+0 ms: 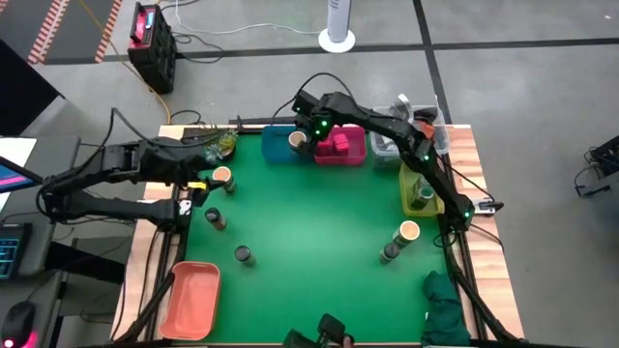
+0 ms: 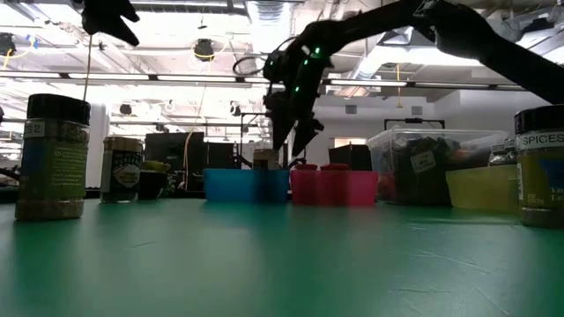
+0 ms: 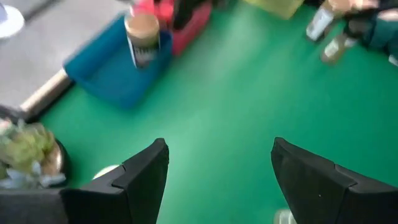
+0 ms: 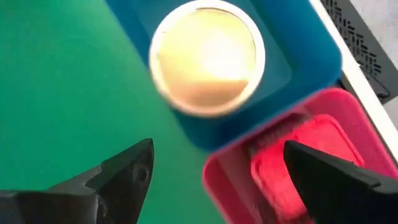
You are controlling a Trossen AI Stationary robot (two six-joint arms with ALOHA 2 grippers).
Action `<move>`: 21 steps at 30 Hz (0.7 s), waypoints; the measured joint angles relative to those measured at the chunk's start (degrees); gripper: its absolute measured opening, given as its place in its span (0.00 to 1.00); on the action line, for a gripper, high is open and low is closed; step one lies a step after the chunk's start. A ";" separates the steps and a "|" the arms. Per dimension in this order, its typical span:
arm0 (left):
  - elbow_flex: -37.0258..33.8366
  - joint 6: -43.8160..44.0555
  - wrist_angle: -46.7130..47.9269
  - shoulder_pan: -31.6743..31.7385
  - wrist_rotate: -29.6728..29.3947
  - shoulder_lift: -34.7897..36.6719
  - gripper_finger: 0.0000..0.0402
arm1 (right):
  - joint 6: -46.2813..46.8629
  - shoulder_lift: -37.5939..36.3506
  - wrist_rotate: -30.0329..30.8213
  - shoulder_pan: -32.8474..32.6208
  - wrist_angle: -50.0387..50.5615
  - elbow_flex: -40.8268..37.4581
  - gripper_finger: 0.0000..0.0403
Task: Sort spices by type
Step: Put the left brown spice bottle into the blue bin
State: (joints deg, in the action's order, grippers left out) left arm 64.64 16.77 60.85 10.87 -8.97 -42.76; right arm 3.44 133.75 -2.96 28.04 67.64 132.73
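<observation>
Tan-topped jar [image 4: 206, 57] is sitting upright in the blue bin [image 4: 298, 59], and the right gripper [image 4: 214, 180] is hanging over it with fingers spread, gripping nothing (a drop-off, I judge). Next: fetching another jar [image 1: 221, 178], beside the open-fingered left gripper [image 1: 201, 184].

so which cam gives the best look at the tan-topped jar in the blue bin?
Right wrist view: the tan-topped jar shows large, standing inside the blue bin. High view shows it small. Left wrist view shows it blurred. Low view barely shows it behind the bin wall.
</observation>
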 joint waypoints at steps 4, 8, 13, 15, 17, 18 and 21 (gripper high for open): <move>0.00 -1.07 5.05 0.00 1.14 -4.19 0.67 | 0.16 -4.41 3.20 -1.22 2.29 0.00 0.95; -0.07 -3.18 9.55 0.51 -2.14 -9.11 0.67 | 2.47 -10.00 6.73 -3.18 2.86 0.00 0.95; -0.07 -4.04 10.61 4.90 -5.43 -13.72 0.67 | 6.30 -16.53 8.42 -7.46 3.62 0.09 0.95; -0.07 -4.00 10.30 8.01 -3.85 -15.22 0.67 | 7.09 -18.11 10.49 -9.84 5.33 0.07 0.95; -0.07 -4.38 9.25 11.18 -1.24 -16.65 0.68 | 7.90 -19.48 12.51 -12.20 6.55 0.07 0.95; -0.07 -4.83 8.33 12.57 0.30 -17.34 0.68 | 8.35 -20.01 13.39 -13.33 7.32 0.07 0.95; -0.07 -5.61 7.28 16.19 4.11 -19.46 0.71 | 9.72 -21.30 15.06 -16.47 8.42 0.07 0.95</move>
State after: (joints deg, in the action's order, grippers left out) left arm 64.58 11.16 68.13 27.07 -4.87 -62.22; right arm 13.16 112.46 12.10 11.57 76.07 132.79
